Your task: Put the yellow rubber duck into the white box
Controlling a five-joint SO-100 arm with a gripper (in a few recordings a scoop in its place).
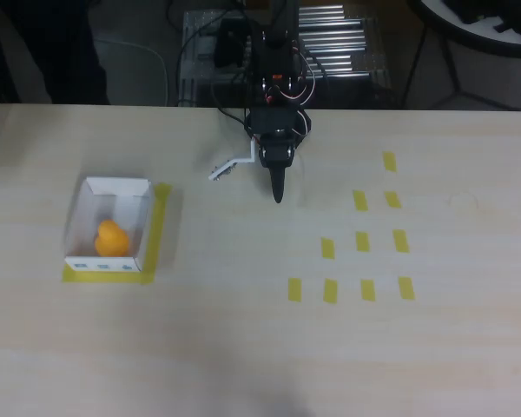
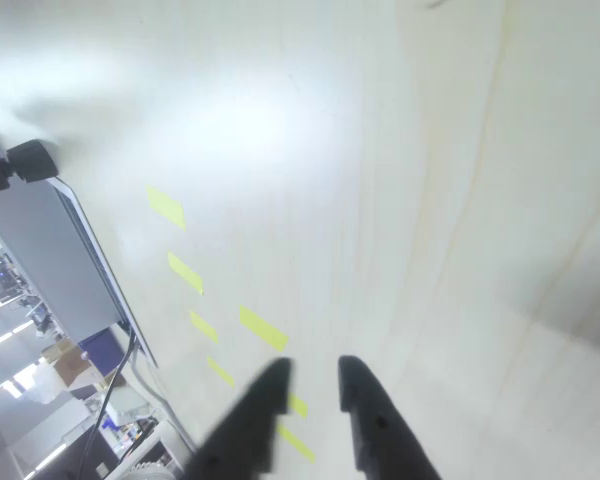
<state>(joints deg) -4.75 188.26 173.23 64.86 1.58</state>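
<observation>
Overhead looks straight down; wrist skims the shared table (image 1: 243,347) closely.

The table (image 1: 243,347) is pale beige with a faint wood grain, and small yellow tape rectangles (image 1: 363,241) form a staggered pattern toward its right edge. The white box (image 1: 141,233) — thin white walls with small blue marks on the side nearest the table's front edge — sits near the left edge on a yellow tape outline (image 1: 161,228), and the yellow rubber duck (image 1: 111,237) inside it reads yellow-orange. The gripper (image 1: 278,193) is black; in the wrist view both finger tips appear dark.
</observation>
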